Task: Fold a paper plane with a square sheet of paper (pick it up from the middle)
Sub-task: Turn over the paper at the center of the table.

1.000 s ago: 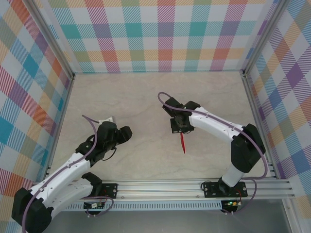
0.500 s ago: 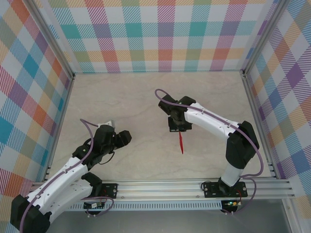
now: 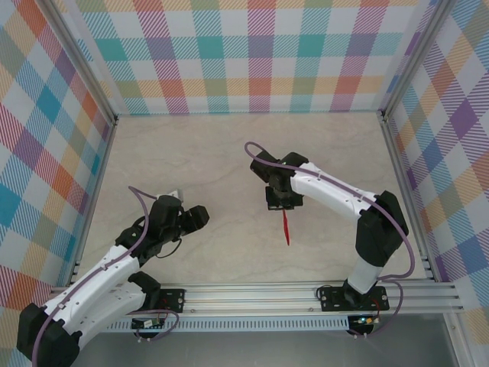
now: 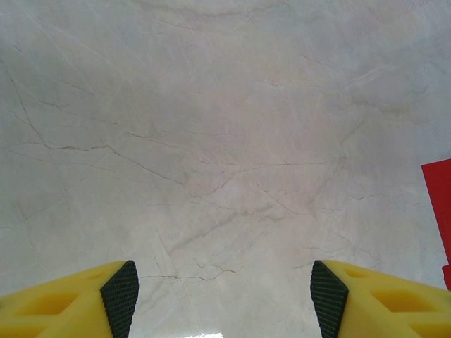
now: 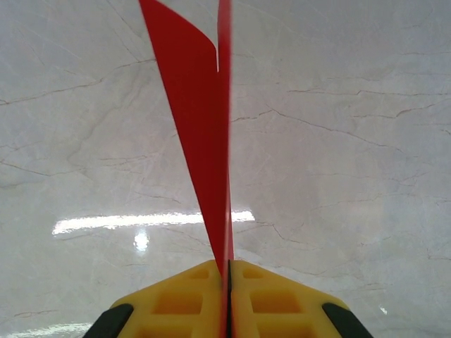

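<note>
Because my right pincer is clamped on only the rear edge of the slim, bright red folded paper plane, which juts edge-on over the pale marbled tabletop, the thin folds could spring apart or slide free. My left pincer gapes wide and empty, well apart from it, too far to steady it.

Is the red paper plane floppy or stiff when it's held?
Probably fairly stiff: the paper plane sticks out straight from the right hand, with no sagging. It is likely very light and easy to crush, being thin folded paper.
</note>
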Controlling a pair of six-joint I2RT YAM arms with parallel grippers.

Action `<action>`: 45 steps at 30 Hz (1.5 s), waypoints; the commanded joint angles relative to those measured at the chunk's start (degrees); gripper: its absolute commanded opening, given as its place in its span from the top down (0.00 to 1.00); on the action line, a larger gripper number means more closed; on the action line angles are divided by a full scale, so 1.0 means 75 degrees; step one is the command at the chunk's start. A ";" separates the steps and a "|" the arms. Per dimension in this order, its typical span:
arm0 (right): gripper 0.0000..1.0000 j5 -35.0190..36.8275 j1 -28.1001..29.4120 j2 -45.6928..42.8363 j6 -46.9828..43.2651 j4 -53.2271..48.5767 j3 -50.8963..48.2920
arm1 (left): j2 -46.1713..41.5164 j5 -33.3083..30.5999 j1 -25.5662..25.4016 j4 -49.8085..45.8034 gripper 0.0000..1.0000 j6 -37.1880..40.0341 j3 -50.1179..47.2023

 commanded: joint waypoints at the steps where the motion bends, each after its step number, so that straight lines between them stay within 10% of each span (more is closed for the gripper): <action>1: 0.91 0.0401 0.0254 -0.0030 -0.0016 -0.0411 0.0148 | -0.0002 -0.0070 0.0053 0.0185 0.32 0.0131 -0.0193; 15: 0.90 0.1626 0.1439 0.3038 0.1145 -0.1348 0.1787 | -0.1232 -0.0398 0.0053 -0.0498 0.29 0.0375 -0.0206; 24: 0.79 0.0639 0.1871 0.3790 0.0865 0.0330 0.2133 | -0.1637 -0.1207 0.0053 -0.1148 0.29 0.0200 -0.0271; 37: 0.26 -0.0093 0.2016 -0.0514 0.0415 0.4441 -0.1658 | -0.1659 -0.0403 0.0053 0.0057 0.23 0.0203 -0.0702; 40: 0.30 -0.0734 0.1581 -0.1620 0.0538 0.5605 -0.3116 | -0.1073 0.0069 0.0053 0.0522 0.22 0.0242 -0.0589; 45: 0.70 -0.3394 0.0416 -0.2147 0.0677 0.7297 -0.4673 | 0.0052 0.0858 0.0053 0.1182 0.21 0.0475 -0.0261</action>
